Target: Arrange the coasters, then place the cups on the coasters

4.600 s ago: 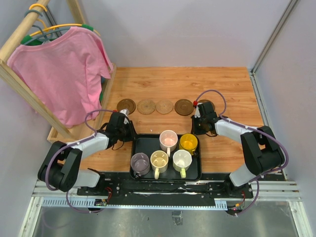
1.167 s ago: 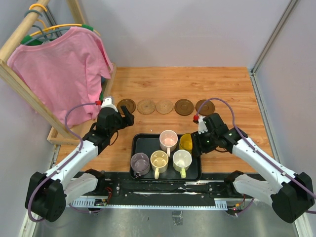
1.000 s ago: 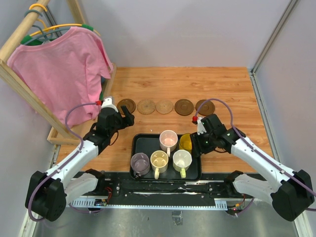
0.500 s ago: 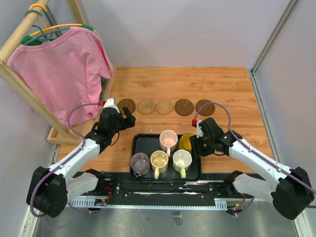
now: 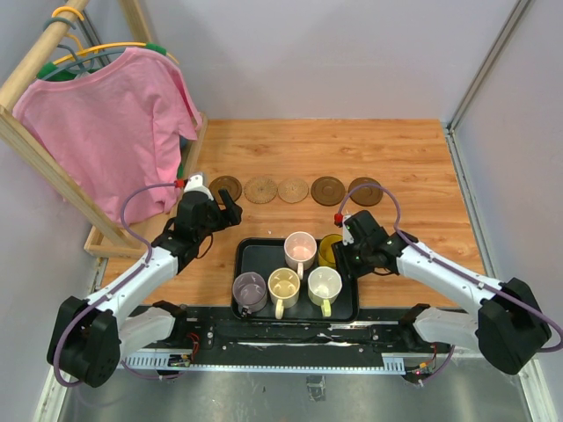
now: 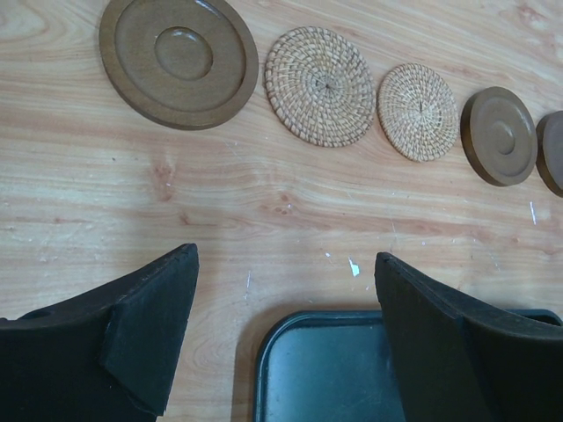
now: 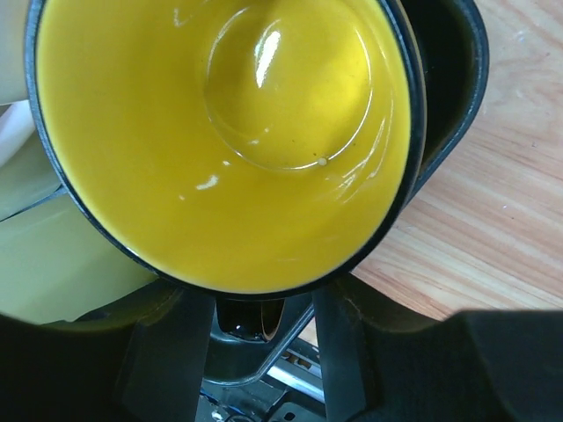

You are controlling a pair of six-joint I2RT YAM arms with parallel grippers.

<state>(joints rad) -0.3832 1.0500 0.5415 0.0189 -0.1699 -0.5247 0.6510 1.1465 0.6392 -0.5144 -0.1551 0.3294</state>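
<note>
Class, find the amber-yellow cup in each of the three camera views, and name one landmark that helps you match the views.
Top external: the amber-yellow cup stands at the back right corner of the black tray.
Left wrist: not in it.
Right wrist: the cup fills most of the picture, seen from above.
Shared landmark: the black tray, bottom centre in the left wrist view, upper right in the right wrist view.

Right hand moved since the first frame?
Yes. The right hand left the rightmost coaster, coming nearer to the amber cup in the tray.
</note>
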